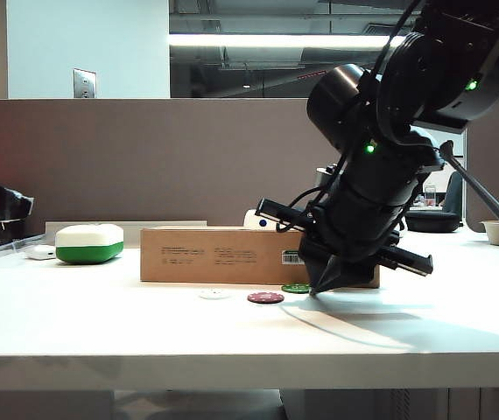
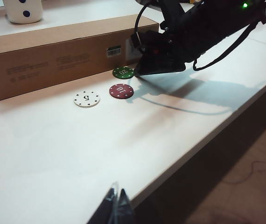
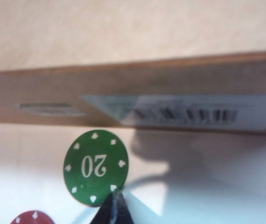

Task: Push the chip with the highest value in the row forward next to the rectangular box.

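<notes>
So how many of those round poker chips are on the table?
3. The green chip lies nearest the cardboard box, by the right gripper; the dark red chip beside it; the white chip further along.

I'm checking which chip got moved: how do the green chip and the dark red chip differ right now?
The green chip reads 20; the dark red chip reads 10. The green one lies nearer the rectangular box, ahead of the row; the red one lies level with the white chip. The shut right tool is at the green chip's edge, while nothing touches the red. Both lie flat and look alike in size.
</notes>
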You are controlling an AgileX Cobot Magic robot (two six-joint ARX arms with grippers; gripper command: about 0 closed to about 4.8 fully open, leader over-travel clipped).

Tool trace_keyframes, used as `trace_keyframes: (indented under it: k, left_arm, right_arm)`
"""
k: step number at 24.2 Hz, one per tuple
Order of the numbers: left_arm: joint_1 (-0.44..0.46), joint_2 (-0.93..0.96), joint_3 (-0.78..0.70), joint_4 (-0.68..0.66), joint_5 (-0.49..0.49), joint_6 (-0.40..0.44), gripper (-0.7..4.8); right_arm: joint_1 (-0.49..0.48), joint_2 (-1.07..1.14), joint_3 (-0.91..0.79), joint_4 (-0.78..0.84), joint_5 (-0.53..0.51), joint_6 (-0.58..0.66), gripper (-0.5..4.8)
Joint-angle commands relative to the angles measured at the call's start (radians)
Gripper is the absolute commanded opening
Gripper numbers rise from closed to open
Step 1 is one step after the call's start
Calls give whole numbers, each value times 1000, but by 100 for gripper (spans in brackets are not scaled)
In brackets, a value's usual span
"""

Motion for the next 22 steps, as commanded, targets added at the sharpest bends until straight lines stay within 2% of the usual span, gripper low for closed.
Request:
trace_keyframes:
  k: [1, 15, 20, 22]
  left_arm:
    - [2, 1, 4, 11, 0, -3, -5]
    - [2, 1, 4, 11, 0, -3, -5]
    - [2, -29, 4, 9, 0, -3, -5]
    - [2, -46, 4, 9, 0, -3, -5]
  right_arm:
    - [-2, 2, -4, -6, 8, 29, -9]
    - [-3, -58, -4, -53, -60, 50, -9]
    - [-3, -198, -4, -245, -27, -65, -9]
    - [-3, -254, -4, -341, 17, -106, -9]
